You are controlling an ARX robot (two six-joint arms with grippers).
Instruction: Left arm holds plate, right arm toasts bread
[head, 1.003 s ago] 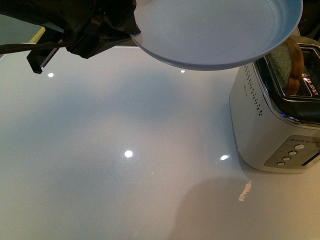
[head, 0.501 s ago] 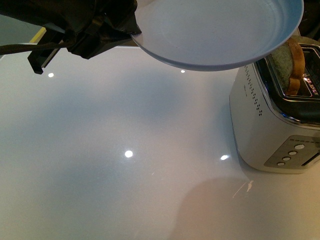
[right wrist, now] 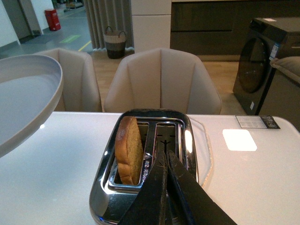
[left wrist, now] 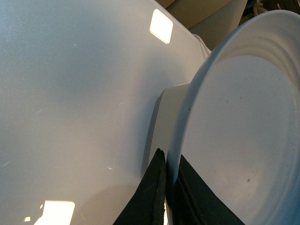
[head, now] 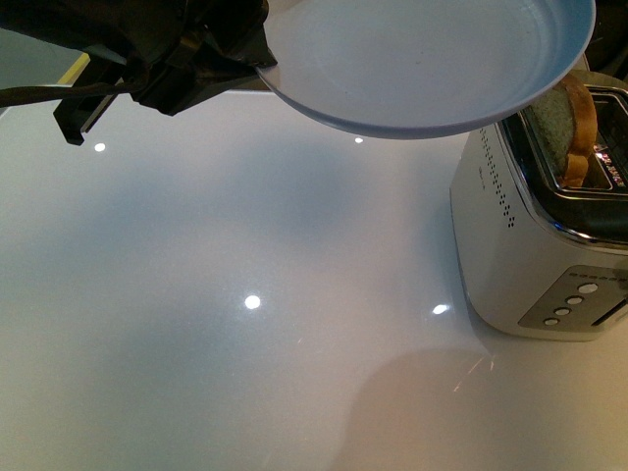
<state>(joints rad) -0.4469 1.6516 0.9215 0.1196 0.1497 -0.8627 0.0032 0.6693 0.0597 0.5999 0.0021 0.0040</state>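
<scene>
The pale blue-grey plate [head: 422, 59] hangs above the table at the top of the front view, next to the toaster. My left gripper [head: 257, 61] is shut on the plate's rim; the left wrist view shows its black jaws [left wrist: 167, 161] pinching the plate [left wrist: 234, 140] edge. The bread [head: 574, 128] slice stands upright in the toaster's near slot, its top sticking out; it also shows in the right wrist view [right wrist: 127, 149]. My right gripper [right wrist: 165, 157] is shut and empty, over the toaster's middle, beside the bread.
A silver two-slot toaster [head: 530, 255] stands on the table at the right of the front view, buttons facing front; it takes up the lower middle of the right wrist view [right wrist: 150, 187]. The glossy white table [head: 245, 343] spreads left and forward. Beige chairs [right wrist: 161, 79] stand beyond the table.
The bread has stayed at the same height in the toaster slot. The plate and left gripper have stayed still.
</scene>
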